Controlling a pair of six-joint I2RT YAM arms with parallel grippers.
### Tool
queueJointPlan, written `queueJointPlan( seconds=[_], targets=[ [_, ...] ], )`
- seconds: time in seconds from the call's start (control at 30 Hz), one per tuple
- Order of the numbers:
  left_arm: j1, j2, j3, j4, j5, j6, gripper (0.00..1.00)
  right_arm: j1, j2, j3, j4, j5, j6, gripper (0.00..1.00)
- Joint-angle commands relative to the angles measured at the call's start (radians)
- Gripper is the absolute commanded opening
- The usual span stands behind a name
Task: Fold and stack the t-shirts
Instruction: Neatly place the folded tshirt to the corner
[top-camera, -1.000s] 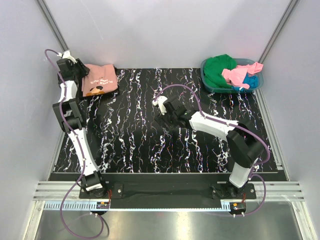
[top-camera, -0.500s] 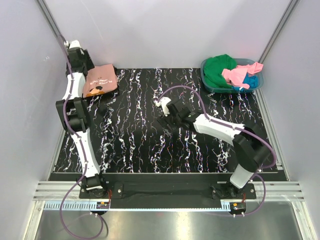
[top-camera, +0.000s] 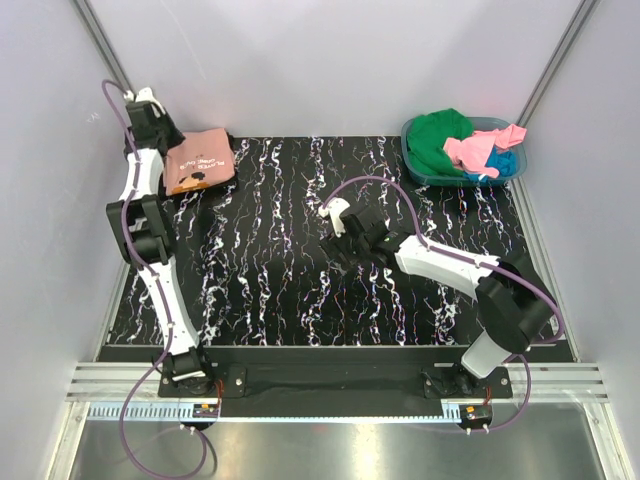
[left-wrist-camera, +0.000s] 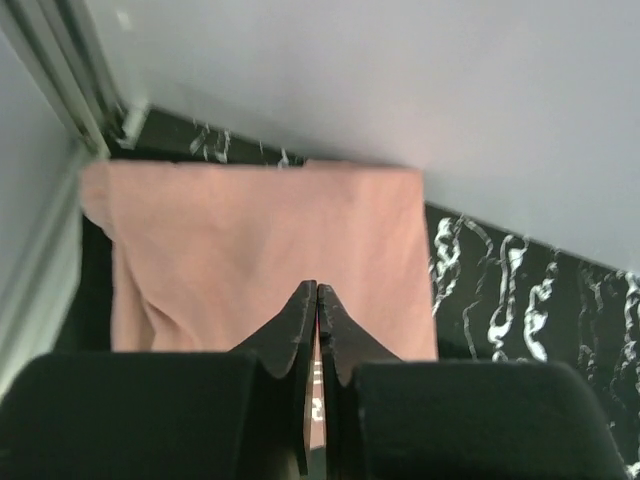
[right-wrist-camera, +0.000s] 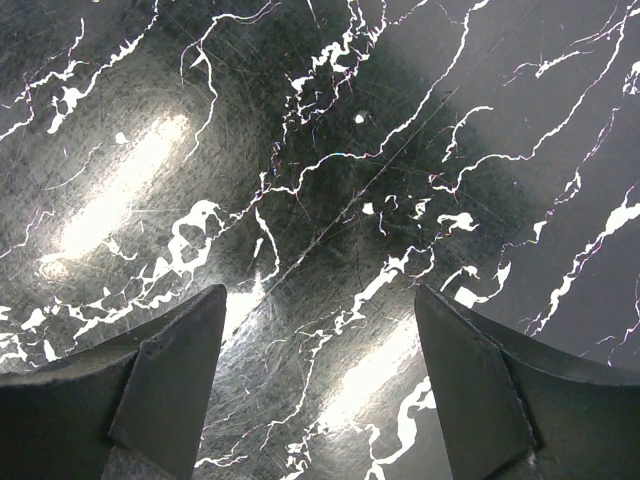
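Note:
A folded salmon-pink t-shirt (top-camera: 200, 165) (left-wrist-camera: 260, 240) with a small print lies flat at the table's back left corner. My left gripper (top-camera: 150, 118) (left-wrist-camera: 317, 288) hovers just left of it by the wall, jaws pressed together with nothing between them. More t-shirts sit bunched in the basket at the back right: a green one (top-camera: 438, 140), a bright pink one (top-camera: 480, 150) and a blue one (top-camera: 503, 163). My right gripper (top-camera: 343, 240) (right-wrist-camera: 318, 290) hangs over the bare middle of the table, open and holding nothing.
The teal plastic basket (top-camera: 440, 180) stands at the back right corner. The black marbled tabletop (top-camera: 280, 290) is walled by grey panels at the back and sides. A metal rail (left-wrist-camera: 60, 80) runs up the corner beside the left gripper.
The left gripper has risen off the salmon shirt toward the back left corner and closed its jaws. The right arm has drifted slightly rightward, still open.

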Motion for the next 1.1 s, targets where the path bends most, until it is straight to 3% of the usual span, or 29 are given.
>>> queueJointPlan(
  seconds=[0.0,0.33,0.63,0.83,1.07],
  targets=[
    [0.019,0.082,0.049,-0.024,0.078,-0.041,0.05,-0.007,-0.033,0.0,0.038,0.001,0.018,0.83],
    [0.053,0.165,0.141,-0.024,-0.059,0.094,0.05,-0.007,0.016,0.043,0.015,-0.016,0.024,0.83],
    [0.02,0.049,0.069,0.085,-0.034,0.054,0.12,-0.007,-0.003,0.046,0.018,-0.019,0.019,0.83],
    [0.026,0.107,0.135,0.076,-0.057,0.077,0.13,-0.007,0.003,0.046,0.026,-0.01,0.013,0.83],
    [0.036,0.158,0.115,0.194,-0.091,0.124,0.15,-0.007,0.046,0.075,0.017,-0.01,0.013,0.82]
  ],
)
